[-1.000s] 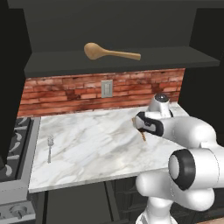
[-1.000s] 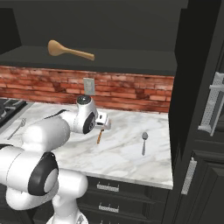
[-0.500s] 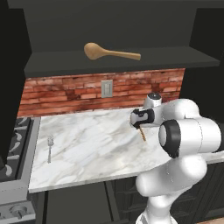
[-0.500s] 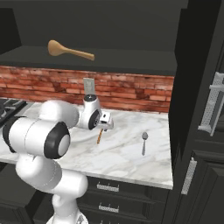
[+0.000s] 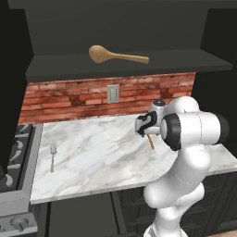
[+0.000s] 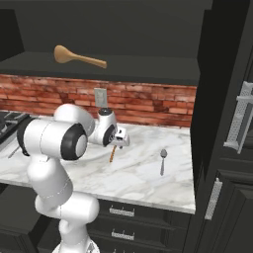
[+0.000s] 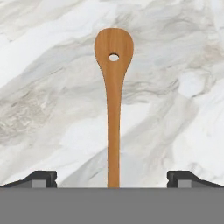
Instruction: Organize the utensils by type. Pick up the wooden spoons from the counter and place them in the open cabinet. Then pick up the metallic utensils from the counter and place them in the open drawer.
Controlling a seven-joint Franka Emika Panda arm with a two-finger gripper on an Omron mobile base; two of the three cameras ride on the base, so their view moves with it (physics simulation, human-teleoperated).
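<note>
Arm folded tight over the counter (image 5: 102,152), elbow high, wrist bent so the hand looks straight down at the marble. Gripper (image 7: 112,177) spread wide, nothing in it — the two tips sit far apart either side of the small orange-brown wooden spoon (image 7: 113,96), which lies flat on the slab, handle running down between the tips, bowl with a small hole pointing away. Large tan wooden spoon (image 5: 115,55) already on the open cabinet (image 5: 129,65) shelf. Fork (image 5: 52,156) on the counter near the stove side; silver spoon (image 6: 162,160) on the marble well apart from it, toward the tall dark cupboards.
</note>
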